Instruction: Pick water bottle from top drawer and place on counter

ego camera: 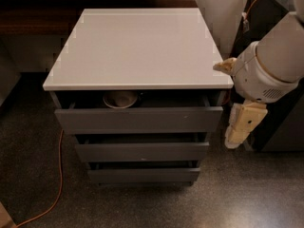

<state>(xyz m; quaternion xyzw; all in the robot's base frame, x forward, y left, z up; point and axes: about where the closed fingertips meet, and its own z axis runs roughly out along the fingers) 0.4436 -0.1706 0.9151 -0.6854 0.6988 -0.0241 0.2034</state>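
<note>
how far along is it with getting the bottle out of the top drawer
Done: the top drawer stands partly open, a white bowl showing inside. In hand: the gripper hangs right of the cabinet, beside the drawer front. Left: everything else; no water bottle shows, and none is on the counter.

The counter (137,51) is smooth, glossy white, with a soft sheen. The top drawer (137,120) has a matt dark grey front. The bowl (119,99) inside looks smooth and pale. The floor (247,189) is speckled and grainy. The arm (270,65) has a smooth white plastic-looking shell. The gripper (235,139), right of the cabinet beside the drawers, is matt cream plastic.
</note>
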